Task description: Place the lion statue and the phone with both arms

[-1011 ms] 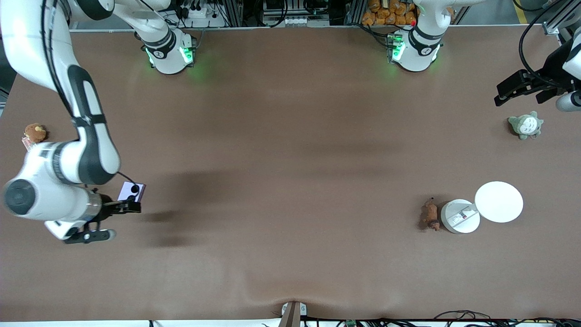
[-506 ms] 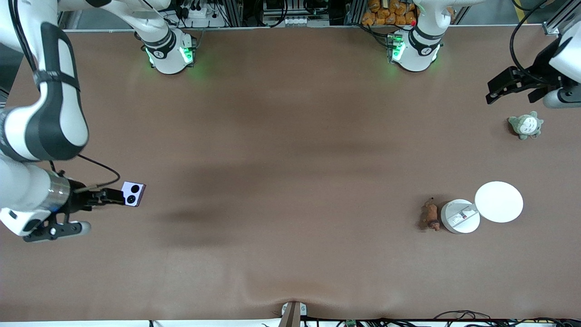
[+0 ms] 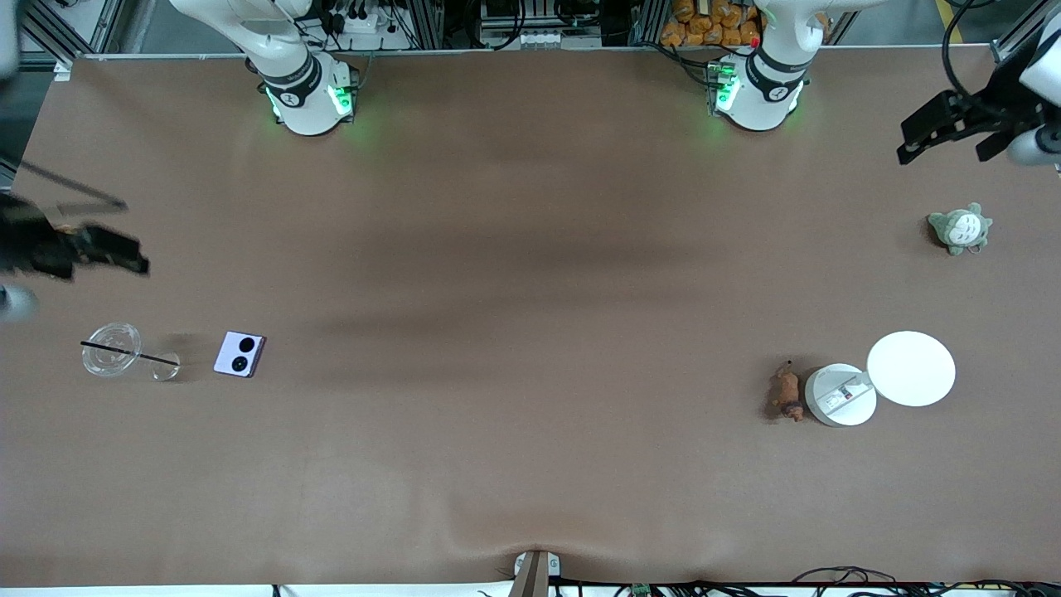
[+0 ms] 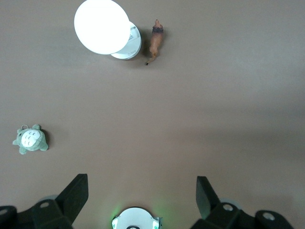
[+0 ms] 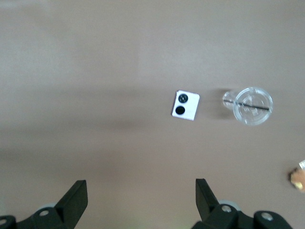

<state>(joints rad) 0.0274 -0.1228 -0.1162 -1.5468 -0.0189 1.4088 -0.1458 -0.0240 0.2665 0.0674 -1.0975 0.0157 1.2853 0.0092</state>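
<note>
The pale-lavender phone [image 3: 240,354] lies flat on the table toward the right arm's end, lenses up. It also shows in the right wrist view [image 5: 185,105]. My right gripper [image 3: 124,253] is open and empty, high in the air beside the table's end, apart from the phone. The reddish-brown lion statue [image 3: 786,392] lies on the table toward the left arm's end, close beside a white round container [image 3: 840,395]. It shows in the left wrist view too [image 4: 156,40]. My left gripper [image 3: 945,149] is open and empty, high over the table's corner near the grey-green plush [image 3: 960,228].
A clear cup with a black straw [image 3: 110,350] stands beside the phone, toward the table's end. A white disc [image 3: 911,368] overlaps the container. An orange-brown plush [image 5: 299,176] shows at the edge of the right wrist view. The left arm's base [image 4: 136,219] shows between the left fingers.
My right gripper has drawn back from the phone, risen and swung toward the robots' side, uncovering the clear cup. The phone has stayed put. My left gripper has moved up and away from the grey-green plush.
</note>
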